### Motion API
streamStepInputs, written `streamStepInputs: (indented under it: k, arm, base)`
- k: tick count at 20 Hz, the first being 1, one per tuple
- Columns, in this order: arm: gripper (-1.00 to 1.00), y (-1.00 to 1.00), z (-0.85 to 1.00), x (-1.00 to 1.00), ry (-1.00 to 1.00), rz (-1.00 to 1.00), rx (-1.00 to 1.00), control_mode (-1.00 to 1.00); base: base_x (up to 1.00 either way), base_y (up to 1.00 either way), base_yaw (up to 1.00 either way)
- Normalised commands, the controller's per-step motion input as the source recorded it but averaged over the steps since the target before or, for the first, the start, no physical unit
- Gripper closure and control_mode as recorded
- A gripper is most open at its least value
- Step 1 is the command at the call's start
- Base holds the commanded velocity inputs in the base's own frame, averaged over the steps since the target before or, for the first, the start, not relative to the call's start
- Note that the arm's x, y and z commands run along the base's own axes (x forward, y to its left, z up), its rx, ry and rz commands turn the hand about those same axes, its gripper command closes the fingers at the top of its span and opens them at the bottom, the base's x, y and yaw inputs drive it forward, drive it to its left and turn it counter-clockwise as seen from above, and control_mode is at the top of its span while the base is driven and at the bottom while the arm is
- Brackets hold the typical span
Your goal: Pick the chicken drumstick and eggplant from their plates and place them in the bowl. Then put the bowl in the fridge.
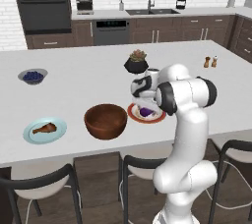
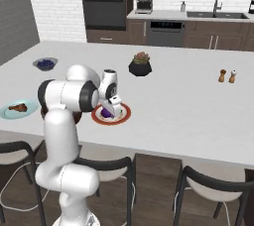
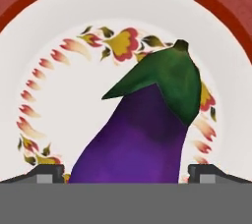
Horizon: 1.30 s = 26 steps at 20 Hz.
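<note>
Setting: simulated kitchen, wide white island counter (image 1: 74,75) with dark stools at its near edge; oven wall and sink run behind.
Gripper: you have the gripper (image 3: 126,171) down low over the red-rimmed plate (image 1: 135,115), jaws spread wide, one dark tip on each side of the eggplant (image 3: 135,134), nothing held yet.
Eggplant position: it lies on the white centre of that plate, body between the tips, green cap pointing away from the hand; in the right base view the eggplant is a small purple patch just under the hand.
Eggplant look: glossy deep purple, oblong, fattest toward the hand, leafy green cap with a short stem nub. The skin looks smooth and rounded, so judge it slippery.
Risk, squeeze-out: closing high on the curved flank could pop it forward; closing across the fat middle should hold better.
Risk, plate: going lower with wide jaws may drive the tips into the painted plate face and shove the plate along the counter.
Risk, transfer: the wooden bowl (image 1: 105,120) sits just beside the plate; a low carry could clip its rim.
Other task items: the chicken drumstick (image 1: 44,129) rests on the teal plate (image 1: 30,136), beyond the bowl, untouched.
Stage, as judged: first pick not yet made.
</note>
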Motion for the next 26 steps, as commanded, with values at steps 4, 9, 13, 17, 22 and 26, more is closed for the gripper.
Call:
streamStepInputs:
  k: [4,9,13,17,22,26]
  arm:
    - [-1.0,0.0,-0.32,0.0,0.0,0.0,0.03,-1.0]
    - [1.0,0.0,-0.05,0.0,0.0,0.0,0.01,-1.0]
    - [1.0,0.0,0.24,0.0,0.0,0.0,-0.07,-1.0]
    - [1.0,0.12,0.93,-0.26,-0.03,0.01,-0.09,-1.0]
    - [1.0,0.14,1.0,-0.74,-0.19,0.11,0.0,-1.0]
    - [1.0,0.32,0.99,-1.0,-0.28,0.18,0.0,-1.0]
  base:
    - [0.0,0.0,0.0]
    - [0.0,0.0,0.0]
    - [0.0,0.0,0.0]
    - [0.0,0.0,0.0]
    - [0.0,0.0,0.0]
    - [0.0,0.0,0.0]
